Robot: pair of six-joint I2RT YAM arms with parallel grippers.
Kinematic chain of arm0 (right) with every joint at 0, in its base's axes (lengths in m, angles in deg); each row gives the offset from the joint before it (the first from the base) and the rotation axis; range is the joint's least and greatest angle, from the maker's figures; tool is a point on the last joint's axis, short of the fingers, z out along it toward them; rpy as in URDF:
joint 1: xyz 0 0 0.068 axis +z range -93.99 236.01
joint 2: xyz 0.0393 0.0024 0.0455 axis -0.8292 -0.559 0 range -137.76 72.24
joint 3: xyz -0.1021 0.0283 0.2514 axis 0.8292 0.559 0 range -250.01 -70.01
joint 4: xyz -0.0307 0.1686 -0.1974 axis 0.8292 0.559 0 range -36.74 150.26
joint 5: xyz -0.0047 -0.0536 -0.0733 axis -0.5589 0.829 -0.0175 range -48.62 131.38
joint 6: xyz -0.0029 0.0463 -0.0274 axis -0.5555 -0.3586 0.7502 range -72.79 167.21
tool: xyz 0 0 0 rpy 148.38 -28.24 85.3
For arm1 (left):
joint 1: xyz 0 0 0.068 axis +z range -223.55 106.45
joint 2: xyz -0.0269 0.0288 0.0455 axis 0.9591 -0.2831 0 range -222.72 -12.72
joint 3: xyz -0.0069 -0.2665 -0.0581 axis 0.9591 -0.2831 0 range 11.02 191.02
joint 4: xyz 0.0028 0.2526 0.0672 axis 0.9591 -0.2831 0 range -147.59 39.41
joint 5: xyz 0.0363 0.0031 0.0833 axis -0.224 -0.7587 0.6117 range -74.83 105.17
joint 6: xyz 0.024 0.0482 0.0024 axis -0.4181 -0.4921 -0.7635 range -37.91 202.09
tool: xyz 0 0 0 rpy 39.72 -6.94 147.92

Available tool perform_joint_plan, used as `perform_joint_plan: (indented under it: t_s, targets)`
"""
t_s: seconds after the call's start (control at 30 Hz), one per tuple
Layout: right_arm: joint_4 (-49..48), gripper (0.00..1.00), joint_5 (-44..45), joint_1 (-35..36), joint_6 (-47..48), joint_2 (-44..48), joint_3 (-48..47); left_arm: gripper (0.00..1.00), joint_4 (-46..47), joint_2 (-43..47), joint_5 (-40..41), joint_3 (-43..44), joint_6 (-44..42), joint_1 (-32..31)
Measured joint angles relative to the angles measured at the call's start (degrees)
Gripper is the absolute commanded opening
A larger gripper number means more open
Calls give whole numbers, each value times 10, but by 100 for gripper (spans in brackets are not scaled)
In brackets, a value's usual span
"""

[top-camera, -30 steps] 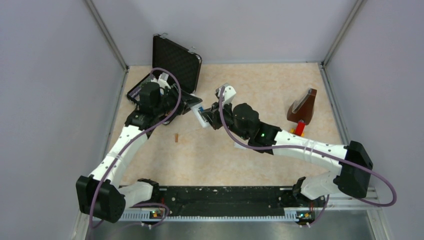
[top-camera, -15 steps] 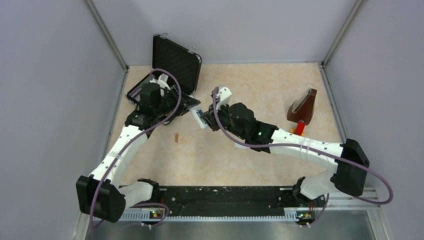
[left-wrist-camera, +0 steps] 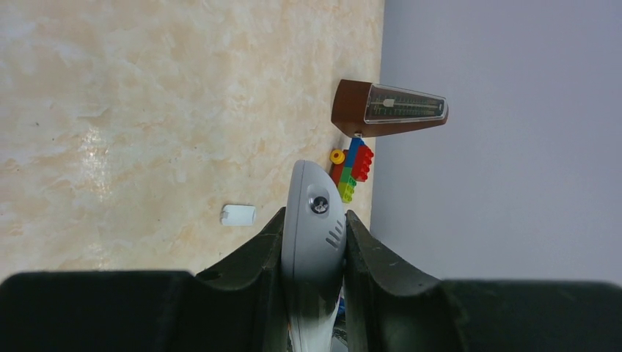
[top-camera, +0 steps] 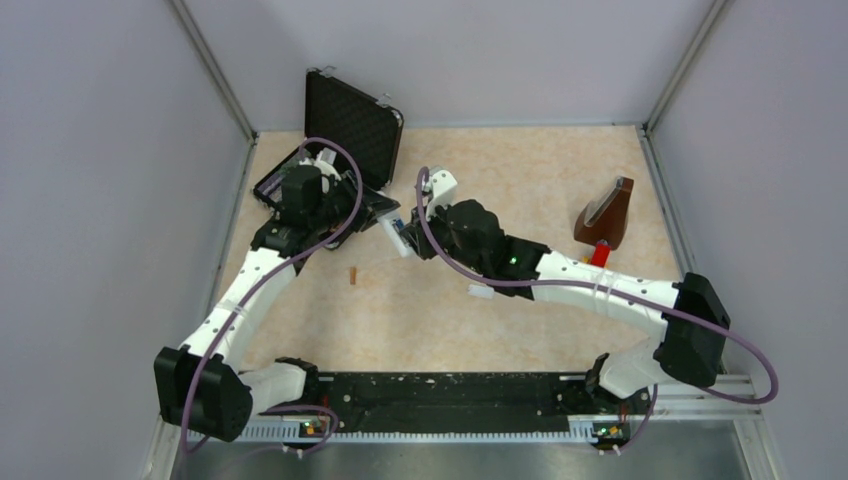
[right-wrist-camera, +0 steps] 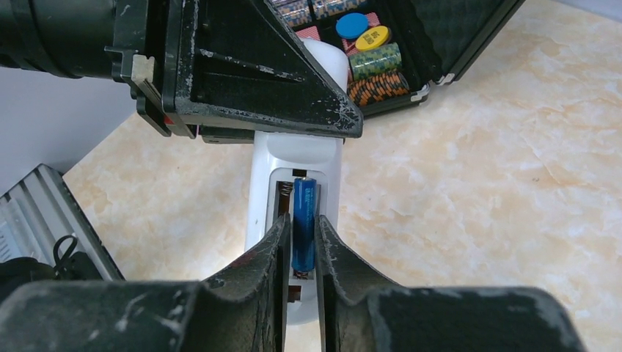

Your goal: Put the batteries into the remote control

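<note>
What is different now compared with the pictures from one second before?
The right gripper shifted slightly left over the remote control, its fingers flanking the blue battery seated in it. No grasp or release is visible. Unchanged: the left gripper clamps the remote control; the orange battery has not moved.

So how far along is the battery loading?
Done or nearly: the blue battery lies in the slot of the remote, the right fingers either side; grip unclear. In hand: the left fingers clamp the remote. Left: the orange battery and white cover lie on the table.
</note>
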Motion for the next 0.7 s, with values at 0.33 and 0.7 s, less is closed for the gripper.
perform_joint_plan:
  t_s: [0.33,0.7]
  targets:
    - [12,27,-2,-2,-11,0,0,0,-3,0,1,1,-2,0]
    - [57,75,-7,-19,-48,19,-4,0,-3,0,-2,5,-10,0]
